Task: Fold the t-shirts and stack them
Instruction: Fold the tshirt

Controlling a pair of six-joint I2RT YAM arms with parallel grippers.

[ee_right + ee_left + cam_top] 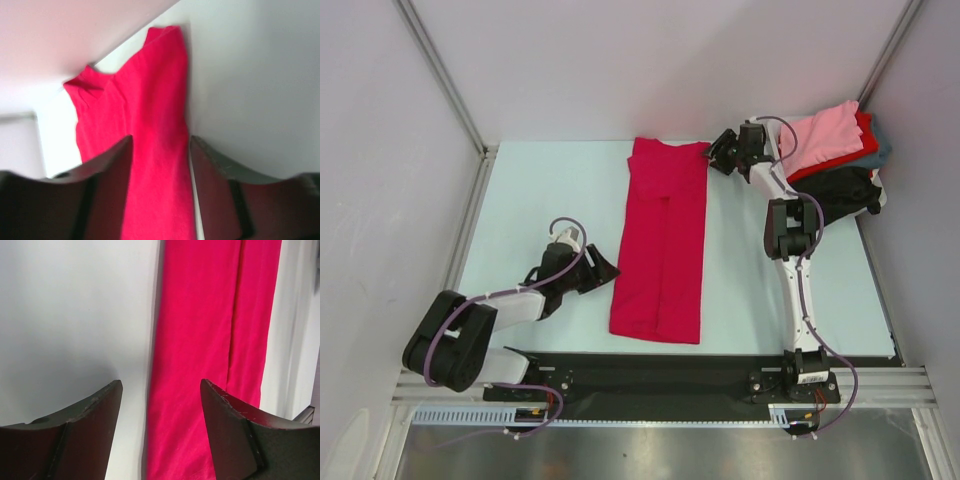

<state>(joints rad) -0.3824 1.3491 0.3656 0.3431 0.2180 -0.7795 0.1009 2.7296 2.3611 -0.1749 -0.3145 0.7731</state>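
Crimson-magenta t-shirt [660, 240] lies flat in the middle of the table [540, 200], folded lengthwise into a long strip with its collar end at the far side. The left gripper [608, 272] sits low just beside the strip's near left edge, jaws well apart and empty. The right gripper [717, 155] hangs by the far right corner of the strip, fingers parted with nothing between them. A pile of other t-shirts [820, 135], pink uppermost, sits at the table's far right corner.

The crimson t-shirt [135, 100] lies on the pale table [240, 75], showing between the right gripper's [161, 145] parted dark jaws.
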